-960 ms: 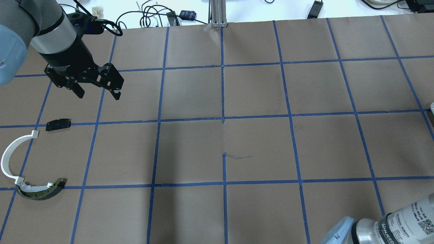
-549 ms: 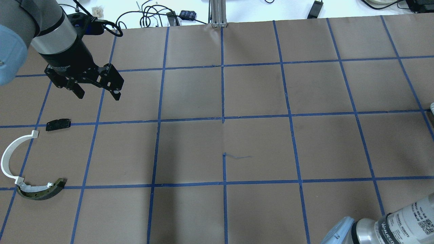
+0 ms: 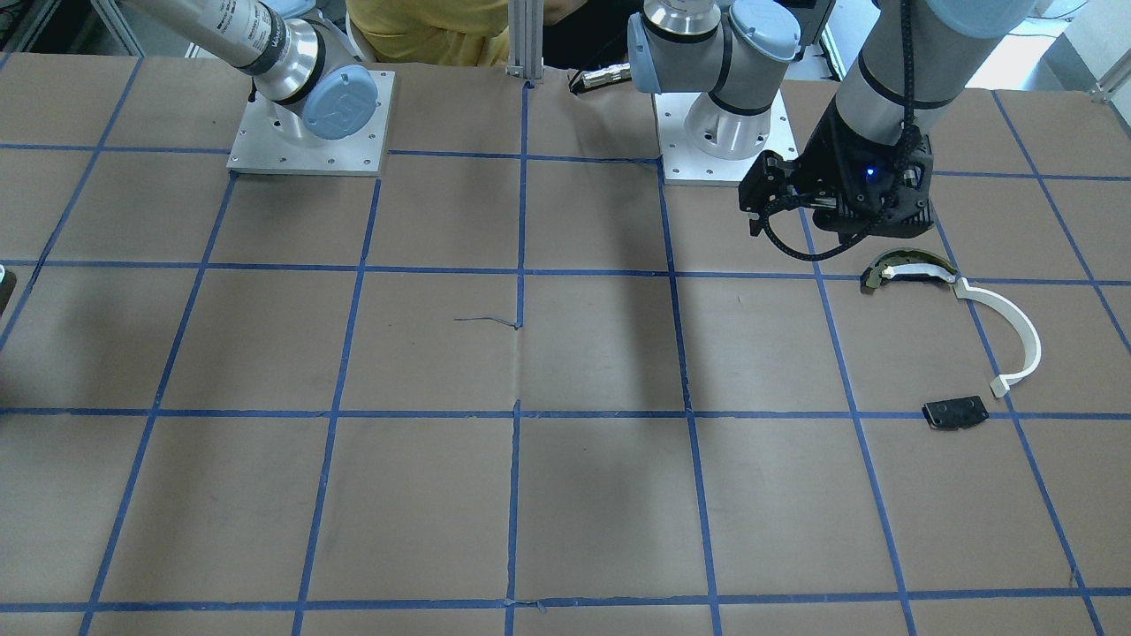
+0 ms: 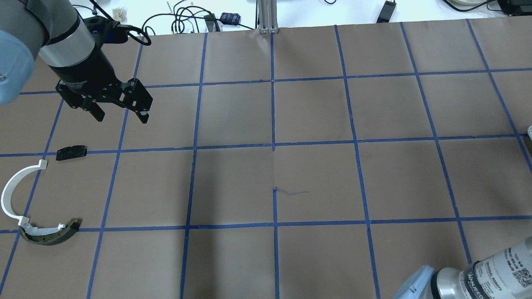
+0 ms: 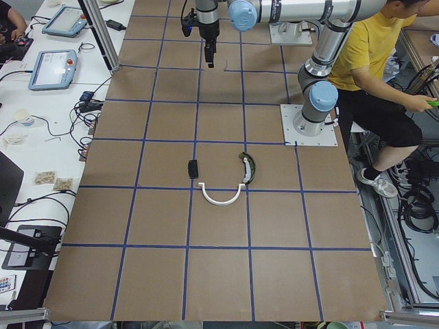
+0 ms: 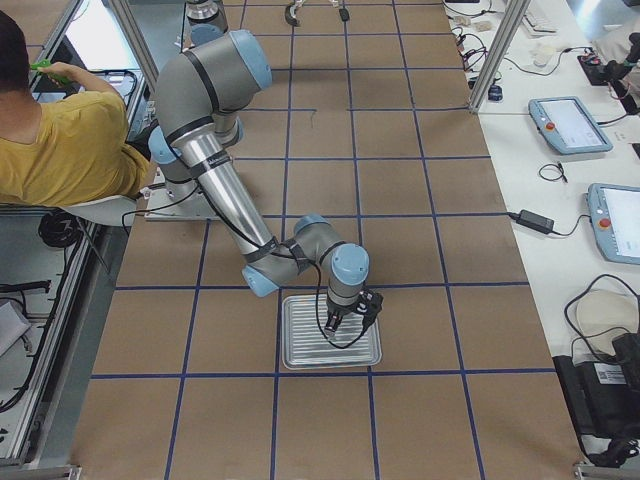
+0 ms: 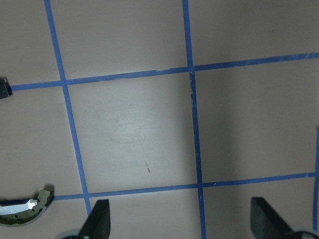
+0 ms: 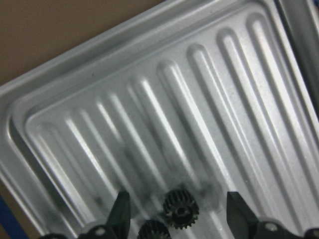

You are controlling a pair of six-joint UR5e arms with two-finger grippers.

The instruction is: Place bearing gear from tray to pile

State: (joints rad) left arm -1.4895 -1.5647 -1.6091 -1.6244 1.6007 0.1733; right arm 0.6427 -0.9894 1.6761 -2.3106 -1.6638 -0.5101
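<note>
Two small black bearing gears, one (image 8: 180, 209) and another (image 8: 152, 230), lie on the ribbed metal tray (image 8: 209, 99), which also shows in the exterior right view (image 6: 300, 350). My right gripper (image 8: 179, 211) is open low over the tray, a finger on each side of the first gear; it also shows in the exterior right view (image 6: 345, 325). The pile lies at the table's left: a white arc strip (image 4: 10, 191), a dark curved piece (image 4: 50, 234) and a black plate (image 4: 71, 152). My left gripper (image 4: 121, 117) hangs open and empty above the table, beyond the plate.
An aluminium post (image 4: 266, 16) and cables (image 4: 183, 18) stand at the table's far edge. The arm bases (image 3: 309, 124) sit on the robot's side. A person in a yellow shirt (image 6: 70, 140) sits beside the table. Blue tape marks a grid on the brown table.
</note>
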